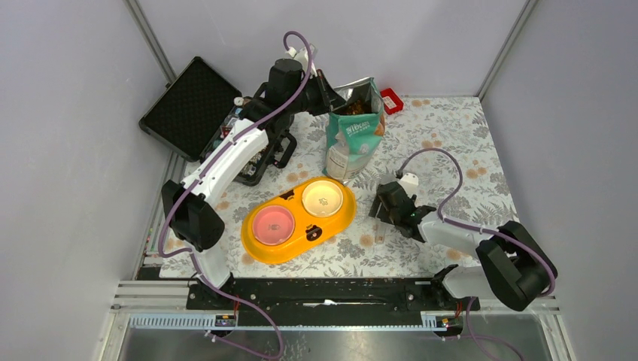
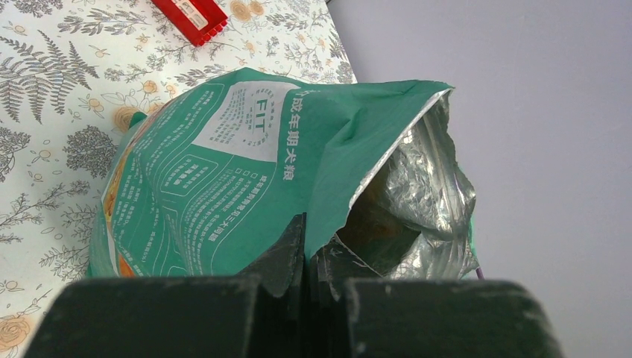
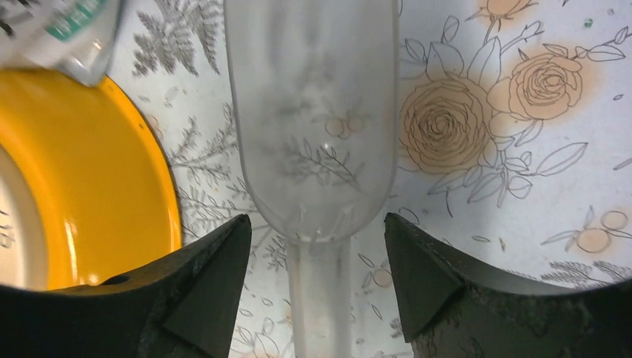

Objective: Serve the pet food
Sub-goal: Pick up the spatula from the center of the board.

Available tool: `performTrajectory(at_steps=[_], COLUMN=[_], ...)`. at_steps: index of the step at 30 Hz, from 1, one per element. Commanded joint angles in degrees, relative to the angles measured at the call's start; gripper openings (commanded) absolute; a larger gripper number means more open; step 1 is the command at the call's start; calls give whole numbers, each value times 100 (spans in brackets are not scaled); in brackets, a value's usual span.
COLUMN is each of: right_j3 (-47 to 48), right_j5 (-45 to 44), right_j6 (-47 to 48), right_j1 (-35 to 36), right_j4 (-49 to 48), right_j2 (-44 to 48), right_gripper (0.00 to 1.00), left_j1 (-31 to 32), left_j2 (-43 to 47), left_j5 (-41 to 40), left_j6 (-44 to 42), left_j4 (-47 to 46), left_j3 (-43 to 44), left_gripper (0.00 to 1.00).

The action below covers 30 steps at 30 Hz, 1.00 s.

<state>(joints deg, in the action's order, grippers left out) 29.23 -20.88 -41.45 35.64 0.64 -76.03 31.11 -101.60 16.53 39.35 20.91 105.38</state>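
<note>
Left wrist view: the left gripper [image 2: 306,250] pinches the rim of a teal foil-lined pouch [image 2: 216,171]. Spread wide, the right gripper [image 3: 314,231] straddles a clear plastic scoop [image 3: 313,112].

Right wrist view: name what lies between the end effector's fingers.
A clear plastic scoop on the tablecloth, its handle in the open gap; right wrist view.
</note>
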Motion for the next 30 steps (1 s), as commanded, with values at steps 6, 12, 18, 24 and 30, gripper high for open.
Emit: performTrajectory(at_steps=[6,12,18,24,30], right_j3=[-288,-170,-104,189,194], right_j5=[-1134,-2019,-1993,-1937,-1985], right_j6=[-979,-2214,-2474,-2590,-2661], right_j1=[1067,1501,1607,1828,1848], right_j4=[8,1308,1659,1698,1749], right_j2=[-370,-124,-167,-679,-648], right_gripper=[81,80,75,63,28], left_j1=[53,53,52,53,52], left_j2=[633,686,750,800,826], left_j5=[509,462,456,442,421], left_j6=[28,-24,33,14,-8], left_j4=[-271,-210,-316,-333,-344], left_j3=[220,190,60,-4,-81], left_gripper=[0,0,0,0,0])
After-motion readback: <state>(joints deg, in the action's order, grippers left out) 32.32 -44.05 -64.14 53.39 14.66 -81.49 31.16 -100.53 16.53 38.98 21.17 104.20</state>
